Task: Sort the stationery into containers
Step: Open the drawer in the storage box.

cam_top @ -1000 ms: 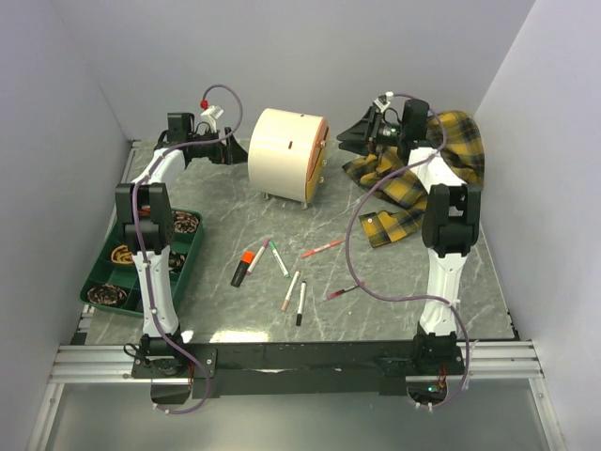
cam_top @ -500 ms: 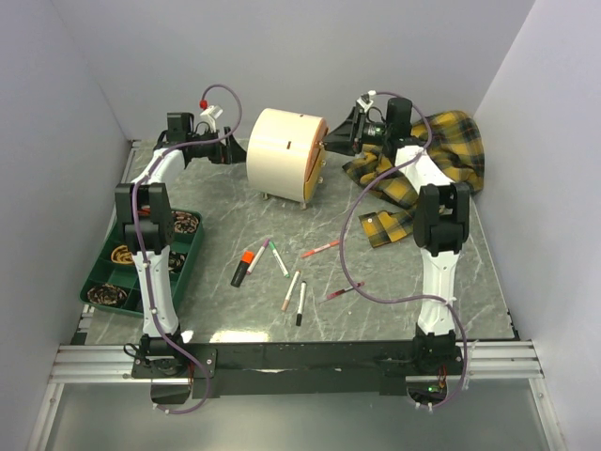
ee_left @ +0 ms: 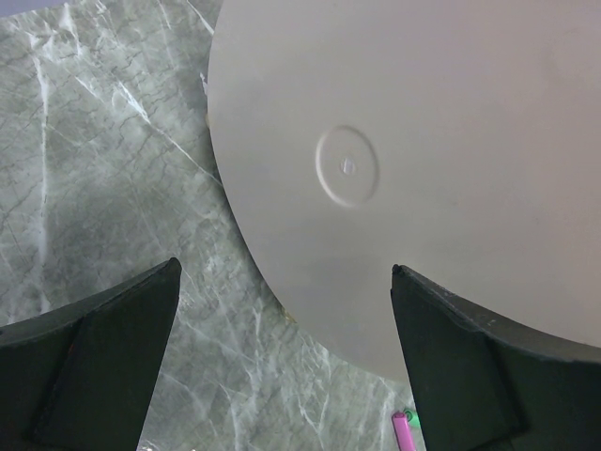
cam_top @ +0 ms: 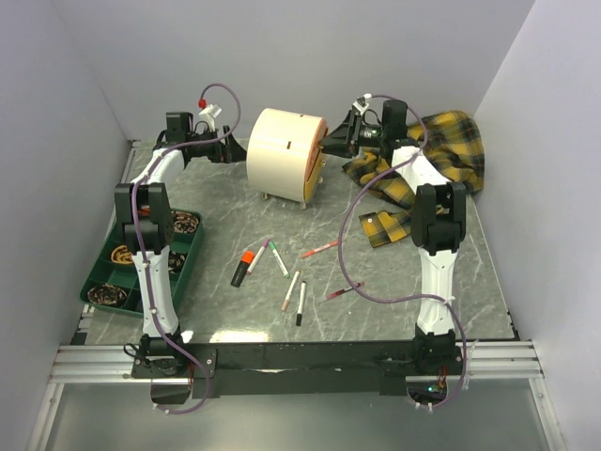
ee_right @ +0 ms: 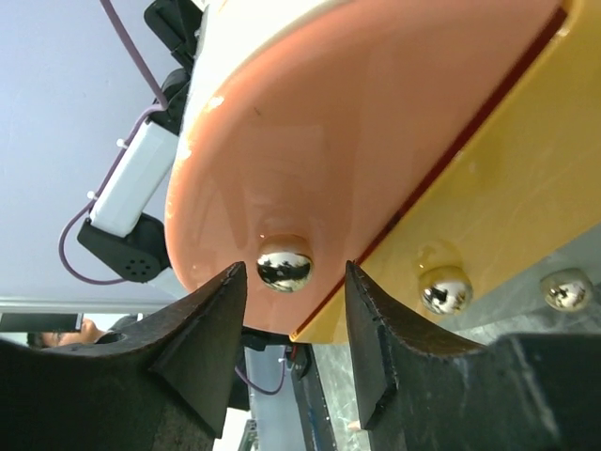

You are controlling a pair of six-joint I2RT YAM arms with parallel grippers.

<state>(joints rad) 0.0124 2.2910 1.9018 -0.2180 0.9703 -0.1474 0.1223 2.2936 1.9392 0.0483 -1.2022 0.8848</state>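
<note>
The containers are drawers in a cream round-topped cabinet (cam_top: 280, 150). In the right wrist view its orange drawer (ee_right: 376, 122) carries a shiny round knob (ee_right: 284, 266), and my right gripper (ee_right: 293, 272) stands open with one finger on each side of that knob and a small gap on both. The yellow drawer (ee_right: 526, 178) below has one more knob. My left gripper (ee_left: 282, 272) is open wide at the cabinet's plain cream back (ee_left: 423, 141), holding nothing. Stationery lies on the marble: an orange-capped black marker (cam_top: 244, 268) and several thin pens (cam_top: 290, 290).
A yellow plaid cloth (cam_top: 427, 160) lies heaped at the back right, under the right arm. At the left edge, beside the left arm, a green tray (cam_top: 192, 258) holds coiled items. Grey walls close in the table on three sides.
My right gripper has swung left from above the plaid cloth to the cabinet's front, and its jaws have narrowed slightly round the orange drawer's knob. The left arm has not moved.
</note>
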